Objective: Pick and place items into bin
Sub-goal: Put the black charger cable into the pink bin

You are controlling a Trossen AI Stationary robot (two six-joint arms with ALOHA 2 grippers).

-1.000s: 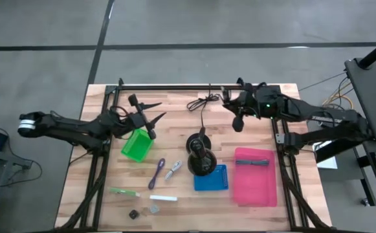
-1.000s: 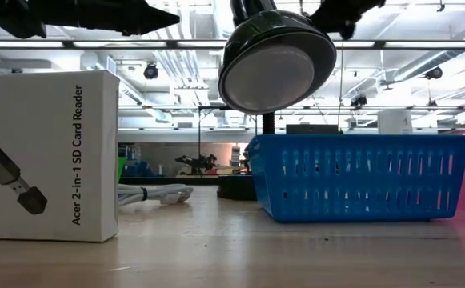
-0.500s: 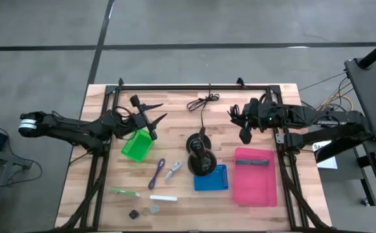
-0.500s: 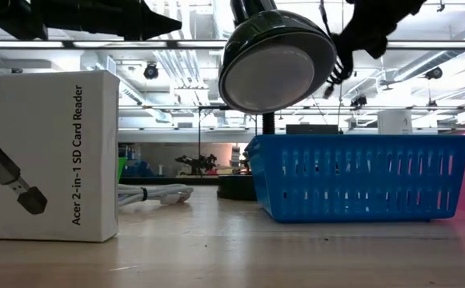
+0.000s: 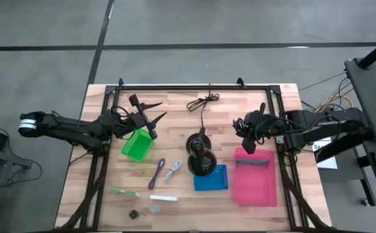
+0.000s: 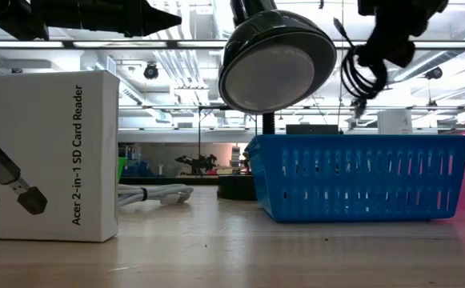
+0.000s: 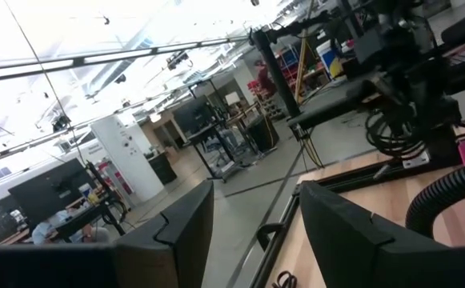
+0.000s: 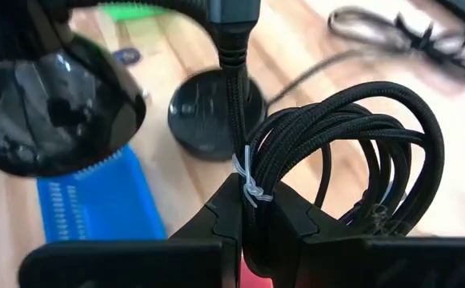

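The right claw pinches the black cable coil near the pink bin, while the left claw hangs spread over the worktop.

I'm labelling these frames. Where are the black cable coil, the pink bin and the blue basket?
black cable coil (image 8: 352,152): right wrist view, on the bundled loops held in the right pincer.
pink bin (image 5: 255,189): high view, on its bare floor.
blue basket (image 6: 360,178): low view, on its slotted front wall.

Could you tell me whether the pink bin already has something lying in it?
Yes, in the high view a dark grey item lies inside the pink bin, near its far end.
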